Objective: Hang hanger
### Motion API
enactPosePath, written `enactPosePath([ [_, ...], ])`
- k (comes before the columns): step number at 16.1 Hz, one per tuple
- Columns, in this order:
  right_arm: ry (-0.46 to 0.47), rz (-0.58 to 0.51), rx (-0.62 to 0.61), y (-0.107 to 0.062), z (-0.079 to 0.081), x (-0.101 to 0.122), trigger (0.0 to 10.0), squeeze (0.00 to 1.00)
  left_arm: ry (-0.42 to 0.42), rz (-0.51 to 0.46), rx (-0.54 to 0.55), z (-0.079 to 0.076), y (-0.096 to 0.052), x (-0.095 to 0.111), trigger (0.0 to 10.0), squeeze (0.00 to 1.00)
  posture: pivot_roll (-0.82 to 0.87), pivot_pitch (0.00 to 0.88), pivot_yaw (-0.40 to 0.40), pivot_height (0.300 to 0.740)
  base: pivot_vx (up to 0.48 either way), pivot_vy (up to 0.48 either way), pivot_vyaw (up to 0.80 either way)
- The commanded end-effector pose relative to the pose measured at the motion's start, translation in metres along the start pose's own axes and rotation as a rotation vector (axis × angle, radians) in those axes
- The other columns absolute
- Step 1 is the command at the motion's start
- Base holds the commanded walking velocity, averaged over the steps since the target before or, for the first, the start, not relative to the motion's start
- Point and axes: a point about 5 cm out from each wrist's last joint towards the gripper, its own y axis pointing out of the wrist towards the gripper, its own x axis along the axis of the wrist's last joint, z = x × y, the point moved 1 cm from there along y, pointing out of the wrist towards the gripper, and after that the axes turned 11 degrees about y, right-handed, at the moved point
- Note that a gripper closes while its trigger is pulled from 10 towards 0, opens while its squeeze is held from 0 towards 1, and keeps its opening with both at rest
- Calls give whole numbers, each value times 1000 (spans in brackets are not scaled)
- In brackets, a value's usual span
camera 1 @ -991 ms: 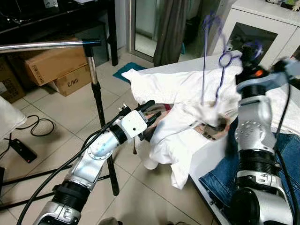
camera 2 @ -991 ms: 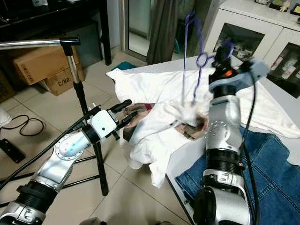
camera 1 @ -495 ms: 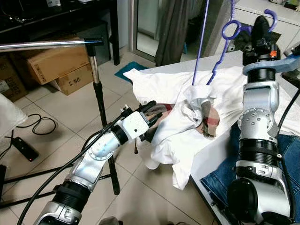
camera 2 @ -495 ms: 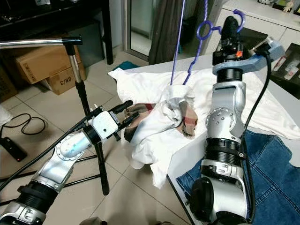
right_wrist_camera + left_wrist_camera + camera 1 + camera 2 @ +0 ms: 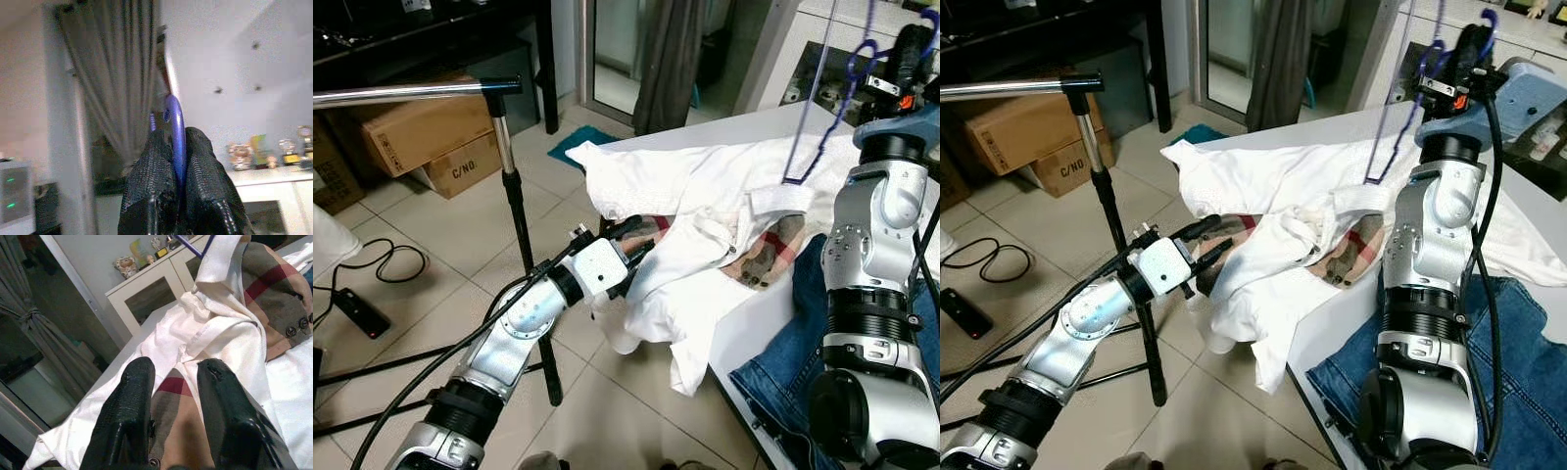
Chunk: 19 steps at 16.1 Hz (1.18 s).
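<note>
A: Right gripper (image 5: 1474,39) is up at one o'clock in the head view, fingers pressed together on the purple hanger (image 5: 818,147), pinching its hook.

B: The right wrist view confirms it: the two black fingers (image 5: 151,196) are clamped on that purple hook, curtain (image 5: 117,83) behind.

A: The hanger's wire frame hangs down from the gripper into the collar of the white shirt (image 5: 705,206), which lies on the white table (image 5: 754,323).

B: The shirt has a checked lining showing at the collar, and part of it droops off the table edge toward six o'clock.

A: Left gripper (image 5: 631,245) sits at the centre, at the shirt's overhanging edge. Its fingers (image 5: 132,426) are spread, with checked cloth and white fabric between them.

B: Whether they actually touch it, I cannot tell.

A: The silver rail (image 5: 411,93) on its stand is at ten o'clock, well apart from the hanger.

B: Blue jeans (image 5: 1518,382) lie at four o'clock, beside the right arm.
</note>
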Motion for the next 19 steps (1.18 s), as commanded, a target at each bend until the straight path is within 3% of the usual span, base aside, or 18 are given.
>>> enactPosePath([
  [1,37,-15,-27,3,0,3,0,0,13,-5,-11,-3,1,1,10000,0,61,27,-82,740,0,0,0],
  [3,154,28,-128,0,-10,-7,0,0,15,-5,-12,-3,1,1,10000,0,61,23,-81,740,0,0,0],
  [4,318,84,-319,-7,-30,-22,0,0,17,-5,-10,-2,2,0,10000,0,61,23,-81,740,0,0,0],
  [5,400,114,-435,-13,-43,-31,0,0,18,-5,-8,-2,2,1,10000,0,61,23,-81,740,0,0,0],
  [7,466,137,-530,-20,-55,-40,0,0,20,-5,-8,-2,2,0,10000,0,65,21,-82,740,0,0,0],
  [10,726,144,-663,-28,-70,-54,0,0,21,-6,-10,-2,2,0,10000,0,67,21,-80,740,0,0,0],
  [12,779,139,-645,-27,-71,-55,0,0,25,-6,-11,-2,2,0,10000,0,69,20,-80,740,0,0,0],
  [14,758,136,-518,-20,-59,-50,0,0,33,-4,-13,-2,2,0,10000,0,71,19,-80,740,0,0,0],
  [15,796,125,-410,-15,-45,-45,0,0,42,-1,-21,-3,1,-1,10000,0,69,19,-78,740,0,0,0],
  [18,888,73,-400,-10,-44,-39,0,0,54,-1,-31,-5,1,-1,10000,0,69,19,-78,740,0,0,0],
  [19,845,52,-393,-5,-45,-33,0,0,63,-1,-35,-5,2,-1,10000,0,70,18,-75,740,0,0,0],
])
